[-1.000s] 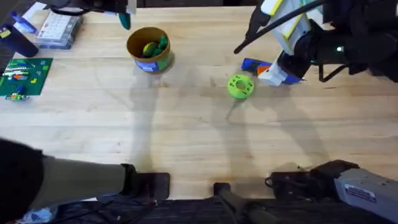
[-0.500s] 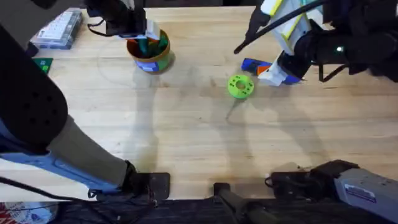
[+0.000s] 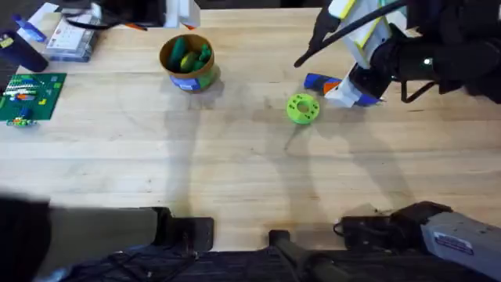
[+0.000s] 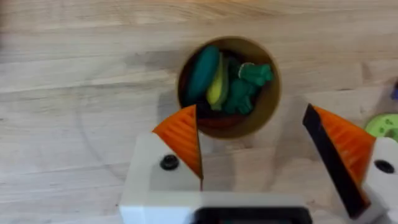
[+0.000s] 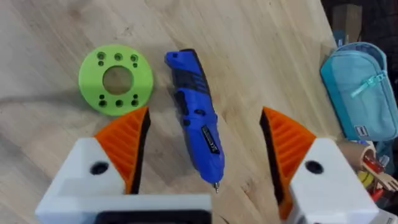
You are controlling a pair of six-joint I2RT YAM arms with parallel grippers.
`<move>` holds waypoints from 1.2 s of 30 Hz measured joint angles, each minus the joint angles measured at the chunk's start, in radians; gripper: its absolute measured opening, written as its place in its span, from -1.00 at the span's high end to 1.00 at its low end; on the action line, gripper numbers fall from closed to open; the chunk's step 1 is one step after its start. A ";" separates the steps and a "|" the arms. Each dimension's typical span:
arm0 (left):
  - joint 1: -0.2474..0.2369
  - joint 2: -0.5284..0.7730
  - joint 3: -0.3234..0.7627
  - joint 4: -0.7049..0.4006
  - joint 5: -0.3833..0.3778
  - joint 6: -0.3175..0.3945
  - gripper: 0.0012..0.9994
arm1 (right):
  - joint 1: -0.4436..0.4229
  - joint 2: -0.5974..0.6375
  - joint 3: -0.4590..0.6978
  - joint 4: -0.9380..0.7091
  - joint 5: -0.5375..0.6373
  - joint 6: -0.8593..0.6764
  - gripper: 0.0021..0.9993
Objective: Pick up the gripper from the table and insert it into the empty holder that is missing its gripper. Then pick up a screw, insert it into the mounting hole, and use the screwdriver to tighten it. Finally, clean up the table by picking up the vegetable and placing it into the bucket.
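The yellow-orange bucket (image 3: 186, 61) stands at the back left of the table. The dark green vegetable (image 4: 203, 70) lies inside it, beside a yellow piece and a lighter green toy. My left gripper (image 4: 258, 140) hovers open over the bucket (image 4: 228, 87), holding nothing; from overhead it sits by the far edge (image 3: 182, 14). The blue screwdriver (image 5: 198, 127) lies flat on the wood, and my right gripper (image 5: 202, 152) stands open right over it, one finger on each side (image 3: 352, 88). The holder and the screw are out of view.
A lime-green disc with holes (image 3: 302, 108) lies just left of the screwdriver. At the far left are a clear parts box (image 3: 74, 35) and a green board (image 3: 27, 94). A teal pouch (image 5: 360, 93) lies beyond the right gripper.
The left gripper carried the dark green vegetable to the bucket, let it go inside, and has pulled back up toward the far edge. The right arm has not moved.
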 joint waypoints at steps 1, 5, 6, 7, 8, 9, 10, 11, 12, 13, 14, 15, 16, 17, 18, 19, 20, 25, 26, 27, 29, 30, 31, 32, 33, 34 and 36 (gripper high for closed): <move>0.000 -0.032 0.000 -0.022 0.008 0.000 -0.93 | 0.000 0.000 0.000 0.001 0.000 0.000 -0.98; 0.000 -0.150 0.001 -0.100 0.061 0.000 -0.93 | 0.000 0.001 0.000 0.001 0.000 0.000 -0.98; 0.000 -0.175 0.001 -0.117 0.074 0.000 -0.93 | 0.000 0.001 0.000 0.001 0.000 0.000 -0.98; 0.000 -0.197 0.001 -0.131 0.085 0.000 -0.93 | 0.000 0.001 0.000 0.002 0.000 0.000 -0.98; 0.000 -0.218 0.001 -0.143 0.095 0.000 -0.93 | 0.000 0.001 0.000 0.002 0.000 0.000 -0.98; 0.000 -0.238 0.001 -0.154 0.102 0.000 -0.93 | 0.000 0.001 0.000 0.002 0.000 0.000 -0.98; 0.000 -0.285 0.001 -0.173 0.116 0.000 -0.93 | 0.000 0.001 0.000 0.002 0.000 0.000 -0.98; 0.000 -0.296 0.001 -0.177 0.119 0.000 -0.93 | 0.000 0.001 0.000 0.002 0.000 0.000 -0.98; 0.000 -0.304 0.001 -0.180 0.121 0.000 -0.93 | 0.000 0.001 0.000 0.002 0.000 0.000 -0.98; 0.000 -0.310 0.001 -0.186 0.123 0.000 -0.93 | 0.000 0.001 0.000 0.002 0.000 0.000 -0.98; 0.000 -0.313 0.001 -0.192 0.124 0.000 -0.93 | 0.000 0.001 0.000 0.002 0.000 0.000 -0.98; 0.000 -0.315 0.001 -0.196 0.124 0.000 -0.93 | 0.000 0.001 0.000 0.002 0.000 0.000 -0.98; 0.000 -0.314 0.001 -0.198 0.124 0.000 -0.93 | 0.000 0.001 0.000 0.002 0.000 0.000 -0.98; 0.000 -0.313 0.001 -0.200 0.124 0.000 -0.93 | 0.000 0.001 0.000 0.003 0.000 0.000 -0.98; 0.000 -0.311 0.001 -0.202 0.124 0.000 -0.93 | 0.000 0.001 0.000 0.003 0.000 0.000 -0.98; 0.000 -0.309 0.001 -0.206 0.124 0.000 -0.93 | 0.000 0.001 0.000 0.003 0.000 0.000 -0.98; 0.000 -0.306 0.001 -0.211 0.124 0.000 -0.93 | 0.000 0.001 0.000 0.003 0.000 0.000 -0.98; 0.000 -0.305 0.001 -0.215 0.125 0.000 -0.93 | 0.000 0.001 0.000 0.004 0.000 -0.001 -0.98; 0.000 -0.305 0.001 -0.215 0.125 0.000 -0.93 | 0.000 0.001 0.000 0.004 0.000 -0.001 -0.98; 0.000 -0.305 0.001 -0.215 0.125 0.000 -0.93 | 0.000 0.001 0.000 0.004 0.000 -0.001 -0.98; 0.000 -0.305 0.001 -0.215 0.125 0.000 -0.93 | 0.000 0.001 0.000 0.004 0.000 -0.001 -0.98; 0.000 -0.305 0.001 -0.215 0.125 0.000 -0.93 | 0.000 0.001 0.000 0.004 0.000 -0.001 -0.98; 0.000 -0.305 0.001 -0.215 0.125 0.000 -0.93 | 0.000 0.001 0.000 0.004 0.000 -0.001 -0.98; 0.000 -0.305 0.001 -0.215 0.125 0.000 -0.93 | 0.000 0.001 0.000 0.004 0.000 -0.001 -0.98; 0.000 -0.305 0.001 -0.215 0.125 0.000 -0.93 | 0.000 0.001 0.000 0.004 0.000 -0.001 -0.98; 0.000 -0.305 0.001 -0.215 0.125 0.000 -0.93 | 0.000 0.001 0.000 0.004 0.000 -0.001 -0.98; 0.000 -0.305 0.001 -0.215 0.125 0.000 -0.93 | 0.000 0.001 0.000 0.004 0.000 -0.001 -0.98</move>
